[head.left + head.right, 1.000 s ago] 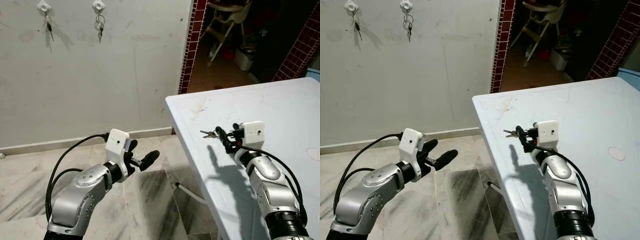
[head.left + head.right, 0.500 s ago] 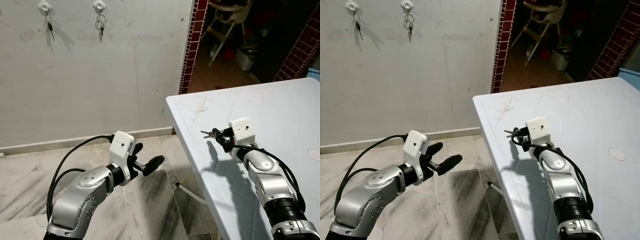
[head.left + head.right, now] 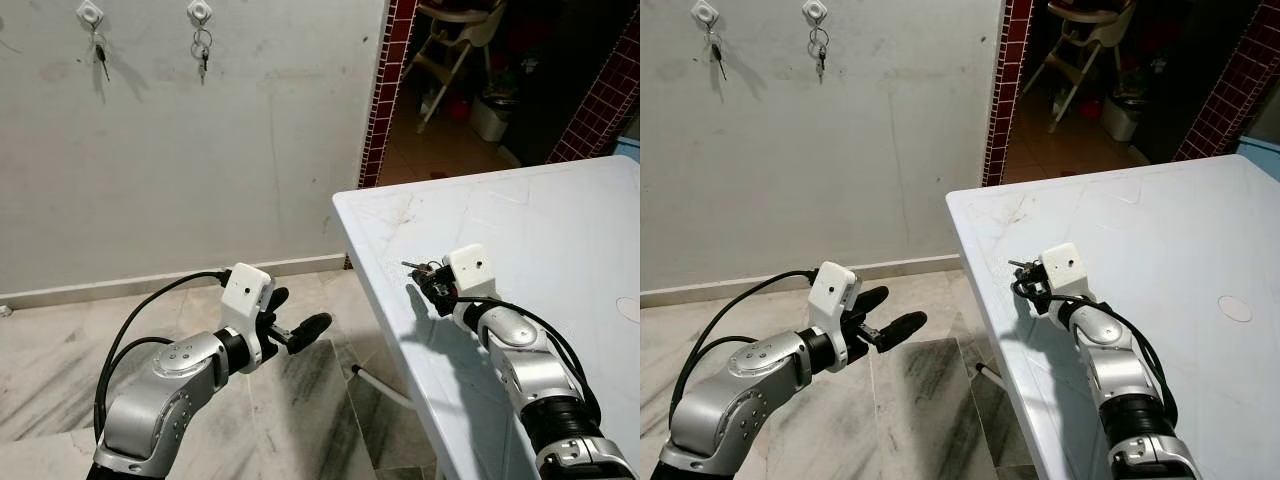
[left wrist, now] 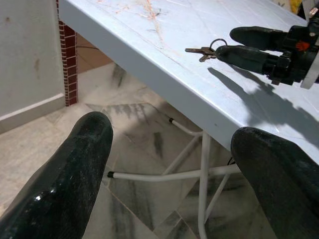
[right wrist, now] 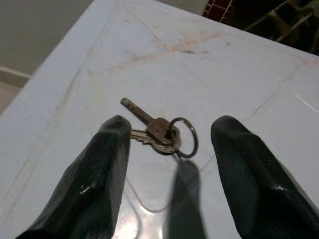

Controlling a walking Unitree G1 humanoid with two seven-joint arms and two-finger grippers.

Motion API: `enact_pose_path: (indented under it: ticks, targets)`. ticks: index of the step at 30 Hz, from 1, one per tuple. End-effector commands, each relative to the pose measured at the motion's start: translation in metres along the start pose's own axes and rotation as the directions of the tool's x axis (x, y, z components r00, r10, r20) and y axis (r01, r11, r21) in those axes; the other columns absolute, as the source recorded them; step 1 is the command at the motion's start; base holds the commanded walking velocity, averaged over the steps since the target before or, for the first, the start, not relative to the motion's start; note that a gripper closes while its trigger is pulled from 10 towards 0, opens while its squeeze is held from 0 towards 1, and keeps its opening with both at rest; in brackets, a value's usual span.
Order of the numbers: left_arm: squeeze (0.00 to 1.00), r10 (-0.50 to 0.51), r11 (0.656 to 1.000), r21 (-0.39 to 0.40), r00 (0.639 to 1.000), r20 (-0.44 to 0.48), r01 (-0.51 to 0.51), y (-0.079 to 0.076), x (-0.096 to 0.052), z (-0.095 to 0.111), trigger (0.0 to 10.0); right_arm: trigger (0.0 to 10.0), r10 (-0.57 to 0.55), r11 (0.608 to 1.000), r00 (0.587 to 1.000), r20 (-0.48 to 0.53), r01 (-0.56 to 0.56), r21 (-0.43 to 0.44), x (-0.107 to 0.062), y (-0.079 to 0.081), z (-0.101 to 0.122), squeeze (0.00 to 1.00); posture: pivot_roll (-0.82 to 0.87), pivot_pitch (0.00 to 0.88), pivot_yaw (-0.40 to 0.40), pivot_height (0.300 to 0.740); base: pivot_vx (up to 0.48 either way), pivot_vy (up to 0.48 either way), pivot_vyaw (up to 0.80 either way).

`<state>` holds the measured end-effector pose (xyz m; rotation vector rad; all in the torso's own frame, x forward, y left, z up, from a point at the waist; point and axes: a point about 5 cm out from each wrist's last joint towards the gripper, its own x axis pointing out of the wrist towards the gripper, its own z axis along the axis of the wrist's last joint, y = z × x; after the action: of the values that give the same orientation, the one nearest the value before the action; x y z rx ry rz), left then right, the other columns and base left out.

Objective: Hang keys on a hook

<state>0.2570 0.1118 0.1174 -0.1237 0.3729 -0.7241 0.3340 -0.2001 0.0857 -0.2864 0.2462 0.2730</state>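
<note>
The left gripper (image 4: 172,164) has its two black fingers (image 4: 62,174) spread wide apart, hanging over the marble floor (image 4: 134,144) with nothing between them. Ahead stands the white table (image 4: 164,74), its near edge running across above white metal legs (image 4: 202,174). On the tabletop, near that edge, lie the keys (image 4: 202,51) on a ring. The right gripper (image 4: 238,44) sits right at them, one finger on each side of the ring, its shadow falling on the table. A wall (image 4: 27,55) with a red tiled strip (image 4: 69,59) stands beyond.

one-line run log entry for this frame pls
phase: pre-grasp | right end effector: open, straddling keys on table | left end effector: open, idle above floor | hooks: not reached
</note>
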Motion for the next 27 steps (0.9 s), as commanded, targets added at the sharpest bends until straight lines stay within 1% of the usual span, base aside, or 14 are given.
enact_pose_path:
  ticks: [1,2,4,8,11,13,14,19,21,22,23,24,27]
  targets:
    - [0.00,-0.020,1.000,0.016,1.000,0.005,0.020,-0.0037,-0.0001,0.0041,10.0,7.7,-0.026,0.999,1.000,-0.009,0.026,-0.023,0.0011,-0.0069,0.0027,0.00,0.16,0.000,-0.040,0.740,0.000,0.000,0.00]
    - [0.00,-0.021,1.000,0.016,1.000,0.005,0.021,-0.0036,-0.0002,0.0042,10.0,2.4,-0.036,0.999,0.999,-0.021,0.035,-0.021,0.0019,-0.0084,0.0013,0.00,0.16,0.000,-0.040,0.740,0.000,0.000,0.00]
    - [0.00,-0.018,1.000,0.014,1.000,0.006,0.018,-0.0027,-0.0005,0.0043,10.0,2.5,-0.038,0.999,0.999,-0.022,0.037,-0.017,0.0029,-0.0082,0.0014,0.00,0.16,0.000,-0.040,0.740,0.000,0.000,0.00]
    - [0.00,-0.017,1.000,0.014,1.000,0.006,0.017,-0.0027,-0.0005,0.0044,10.0,2.4,-0.027,1.000,0.999,-0.028,0.027,-0.014,0.0048,-0.0051,0.0006,0.00,0.16,0.000,-0.042,0.740,0.000,0.000,0.00]
    - [0.00,-0.017,1.000,0.014,1.000,0.007,0.017,-0.0027,-0.0006,0.0045,10.0,2.7,-0.017,1.000,0.999,-0.029,0.016,-0.015,0.0054,-0.0042,0.0005,0.00,0.16,0.000,-0.042,0.740,0.000,0.000,0.00]
    - [0.00,-0.017,1.000,0.014,1.000,0.007,0.017,-0.0027,-0.0007,0.0046,10.0,2.6,-0.015,1.000,0.999,-0.029,0.015,-0.015,0.0056,-0.0043,0.0006,0.00,0.16,0.000,-0.042,0.740,0.000,0.000,0.00]
    - [0.00,-0.017,1.000,0.014,1.000,0.007,0.017,-0.0027,-0.0007,0.0045,10.0,2.9,-0.017,1.000,0.999,-0.029,0.017,-0.014,0.0057,-0.0052,0.0009,0.00,0.16,0.000,-0.042,0.740,0.000,0.000,0.00]
    - [0.00,-0.021,1.000,0.015,1.000,0.010,0.021,-0.0034,0.0000,0.0052,10.0,2.9,-0.019,1.000,0.999,-0.032,0.019,-0.013,0.0061,-0.0066,0.0005,0.00,0.16,0.000,-0.042,0.740,0.000,0.000,0.00]
    - [0.00,-0.022,1.000,0.015,1.000,0.010,0.022,-0.0036,0.0002,0.0054,10.0,2.9,-0.019,1.000,0.999,-0.033,0.018,-0.012,0.0064,-0.0066,0.0003,0.00,0.16,0.000,-0.042,0.740,0.000,0.000,0.00]
    - [0.00,-0.023,1.000,0.015,1.000,0.011,0.022,-0.0035,0.0002,0.0055,10.0,2.5,-0.017,1.000,0.999,-0.034,0.017,-0.012,0.0068,-0.0063,0.0000,0.00,0.16,0.000,-0.038,0.740,0.000,0.000,0.00]
    - [0.00,-0.023,1.000,0.015,1.000,0.010,0.023,-0.0034,0.0002,0.0055,10.0,2.6,-0.014,1.000,0.999,-0.036,0.014,-0.013,0.0072,-0.0057,-0.0001,0.00,0.16,0.000,-0.038,0.740,0.000,0.000,0.00]
    - [0.00,-0.023,1.000,0.016,1.000,0.010,0.023,-0.0031,0.0000,0.0055,10.0,3.1,-0.006,1.000,0.999,-0.041,0.005,-0.017,0.0079,-0.0043,-0.0004,0.00,0.16,0.000,-0.038,0.740,0.000,0.000,0.00]
    - [0.00,-0.023,1.000,0.016,1.000,0.010,0.022,-0.0030,-0.0001,0.0056,10.0,3.1,0.001,1.000,0.999,-0.045,-0.002,-0.021,0.0083,-0.0034,-0.0007,0.00,0.16,0.000,-0.038,0.740,0.000,0.000,0.00]
